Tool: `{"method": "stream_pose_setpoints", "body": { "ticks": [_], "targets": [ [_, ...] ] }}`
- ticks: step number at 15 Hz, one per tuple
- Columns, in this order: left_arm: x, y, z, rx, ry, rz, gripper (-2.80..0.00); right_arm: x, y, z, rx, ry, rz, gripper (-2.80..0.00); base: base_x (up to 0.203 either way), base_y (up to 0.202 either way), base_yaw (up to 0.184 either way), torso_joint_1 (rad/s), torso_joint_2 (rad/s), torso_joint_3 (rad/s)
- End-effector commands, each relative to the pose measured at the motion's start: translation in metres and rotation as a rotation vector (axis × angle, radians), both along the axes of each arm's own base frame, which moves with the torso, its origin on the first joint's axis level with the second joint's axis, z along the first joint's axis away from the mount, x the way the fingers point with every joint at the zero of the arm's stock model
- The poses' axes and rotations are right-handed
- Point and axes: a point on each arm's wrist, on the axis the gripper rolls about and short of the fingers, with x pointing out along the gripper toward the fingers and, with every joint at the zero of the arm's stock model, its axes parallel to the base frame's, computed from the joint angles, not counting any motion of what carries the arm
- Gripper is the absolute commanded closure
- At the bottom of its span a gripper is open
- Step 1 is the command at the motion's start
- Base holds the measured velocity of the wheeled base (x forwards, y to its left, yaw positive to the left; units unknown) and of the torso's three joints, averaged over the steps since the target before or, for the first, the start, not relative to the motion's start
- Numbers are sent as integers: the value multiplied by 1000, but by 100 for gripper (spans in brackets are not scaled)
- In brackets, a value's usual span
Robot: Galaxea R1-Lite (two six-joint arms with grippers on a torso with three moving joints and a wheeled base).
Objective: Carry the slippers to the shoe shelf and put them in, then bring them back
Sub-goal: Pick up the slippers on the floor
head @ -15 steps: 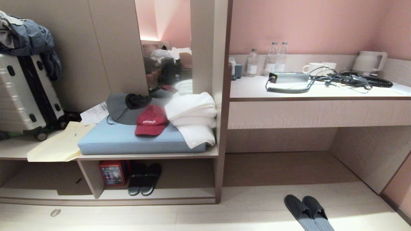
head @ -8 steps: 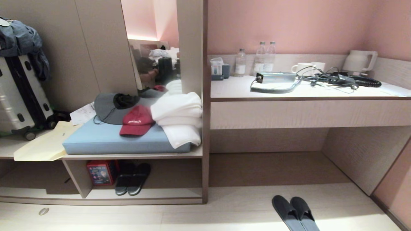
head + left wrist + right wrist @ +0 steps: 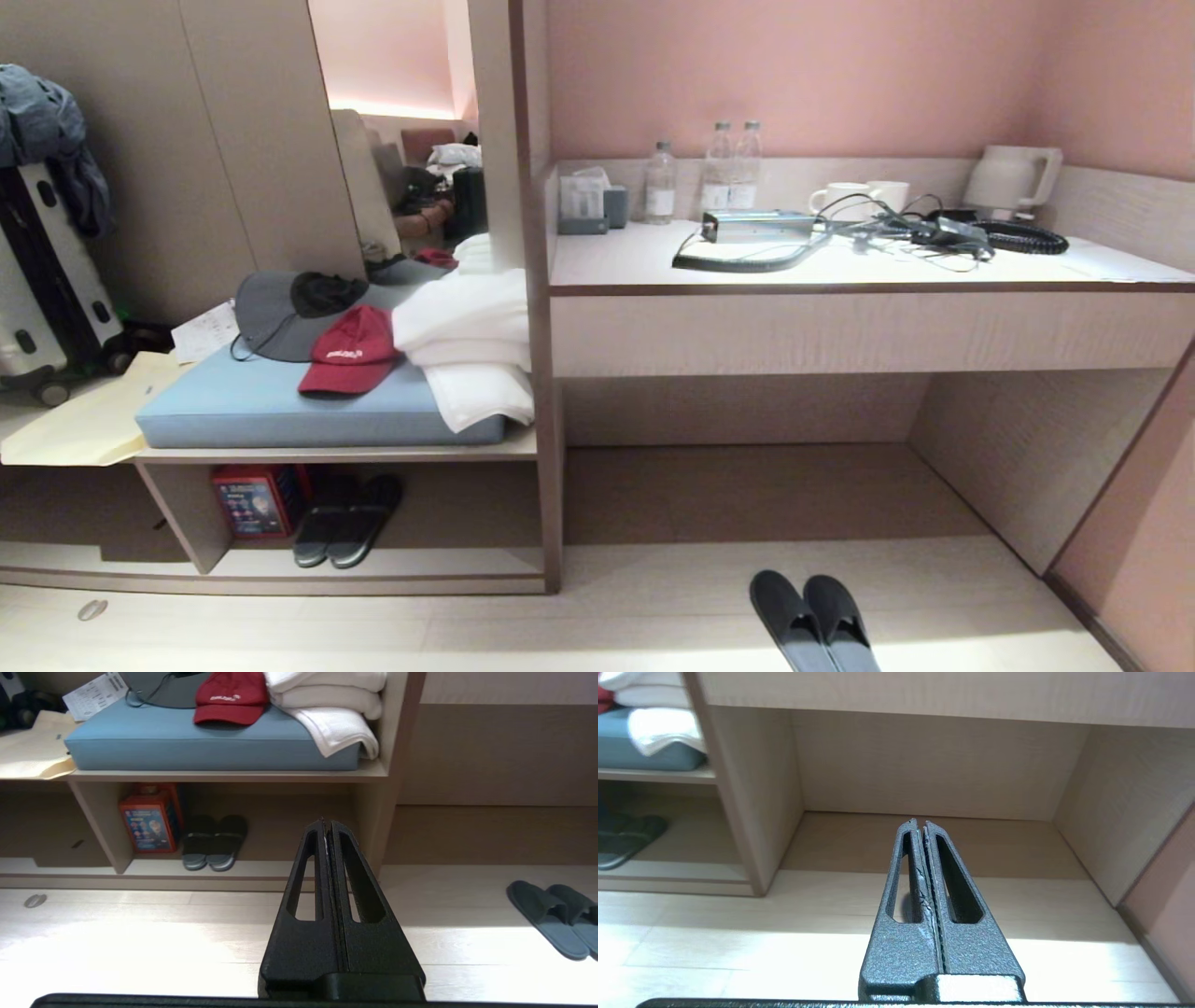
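Note:
The slippers lie side by side on the pale floor in front of the desk recess, flat and dark with grey-blue soles; the left wrist view has them far off to one side. The shoe shelf is the low pale-wood cubby at lower left, split by an upright divider. My left gripper is shut and empty, hanging above the floor and pointing at the shelf. My right gripper is shut and empty, facing the recess under the desk. Neither arm shows in the head view.
Another dark pair with pale sole rims and a red box sit inside the shelf. Above it lie a blue cushion, a red cap and white towels. The desk counter carries bottles, cups, cables and a kettle. A suitcase stands at the far left.
The whole head view has slid to the left, so the camera has moved; shelf, desk and slippers keep their places relative to one another.

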Motion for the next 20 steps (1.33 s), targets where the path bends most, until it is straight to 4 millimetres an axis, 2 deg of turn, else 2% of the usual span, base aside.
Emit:
{"method": "stream_pose_setpoints", "body": {
  "ticks": [1,14,20],
  "targets": [
    [0,0,0,-1,1,0,0,0,0,0,-1,2,0,0,0,-201,3,-2,2,6],
    [0,0,0,-1,2,0,0,0,0,0,-1,2,0,0,0,-194,2,2,2,2],
    [0,0,0,3,0,1,0,0,0,0,-1,0,0,0,0,-18,1,1,0,0]
  ]
}}
